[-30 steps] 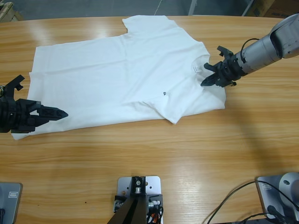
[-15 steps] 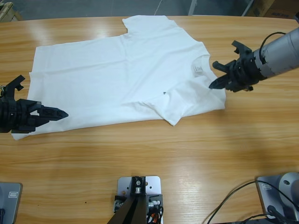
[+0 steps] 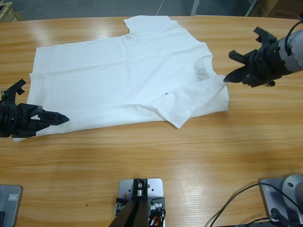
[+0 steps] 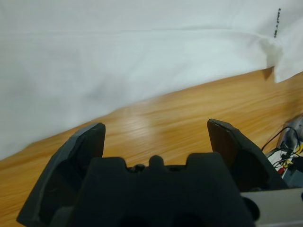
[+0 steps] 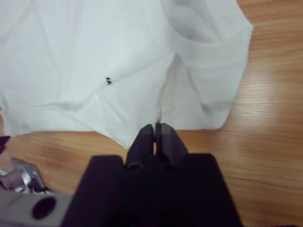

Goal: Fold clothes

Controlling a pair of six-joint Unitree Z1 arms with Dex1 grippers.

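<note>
The clothes are one white T-shirt (image 3: 118,71) spread on the wooden table (image 3: 189,156), its collar and label (image 3: 200,71) toward the right and small dark lettering (image 3: 166,94) on the chest. My right gripper (image 3: 228,78) sits at the shirt's right edge by the collar. In the right wrist view the gripper (image 5: 155,128) is shut on a pinch of the shirt (image 5: 94,47), and a crease runs up from the tips. My left gripper (image 3: 61,117) lies at the shirt's lower left hem. In the left wrist view it (image 4: 156,126) is open, over bare wood just short of the shirt (image 4: 142,56).
One sleeve (image 3: 147,23) reaches close to the table's far edge. A lower flap of the shirt (image 3: 177,120) is folded over at the front. Black cables (image 3: 236,198) lie at the bottom right. Bare wood lies in front of the shirt.
My right gripper has moved right and slightly up in the picture, drawing the shirt's collar-side edge out into a point. My left gripper has barely shifted.
</note>
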